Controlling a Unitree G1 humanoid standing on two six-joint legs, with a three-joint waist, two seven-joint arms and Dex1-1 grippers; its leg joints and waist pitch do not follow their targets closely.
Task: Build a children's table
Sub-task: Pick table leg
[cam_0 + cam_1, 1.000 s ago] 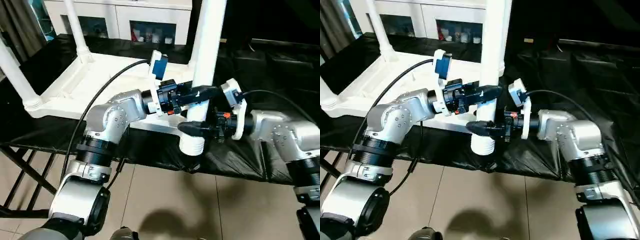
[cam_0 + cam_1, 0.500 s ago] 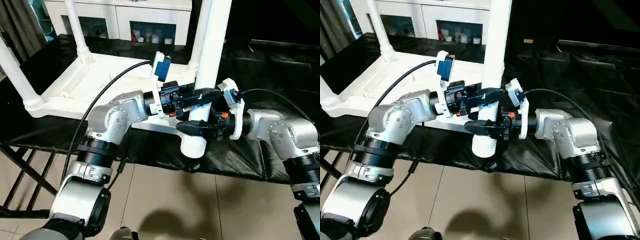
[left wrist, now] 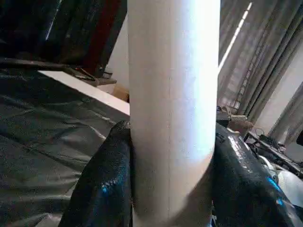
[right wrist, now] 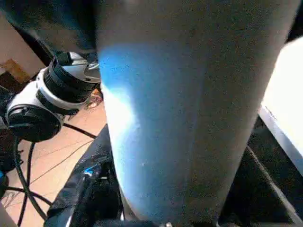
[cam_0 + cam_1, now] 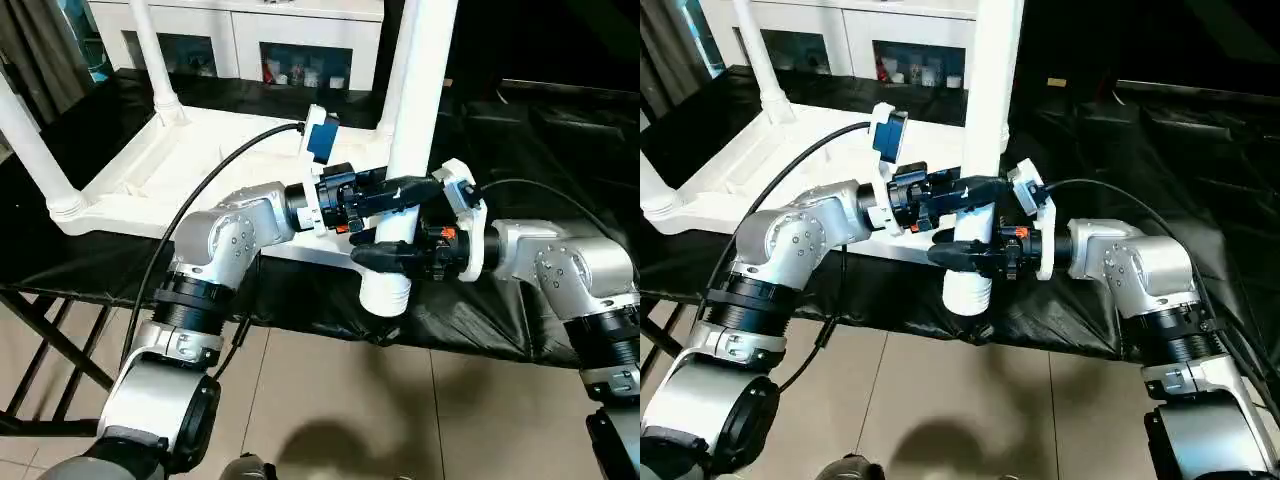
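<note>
Right gripper has just closed onto the leg; both grippers now clamp it

Right gripper (image 5: 385, 256) went from wide to pinching the leg (image 5: 418, 120) just below the left gripper (image 5: 400, 190), so it is now braced by both for seating. The leg stands near-upright, long axis vertical, lower end at the near corner socket (image 5: 385, 290) of the upturned children's table (image 5: 150, 180)

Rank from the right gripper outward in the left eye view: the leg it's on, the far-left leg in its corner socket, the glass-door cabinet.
1. The leg, between the right gripper's fingers at the table's near corner.
2. Far-left leg, upright in its socket, off to the left past the left arm.
3. Glass-door cabinet, at the back behind the work table.
</note>
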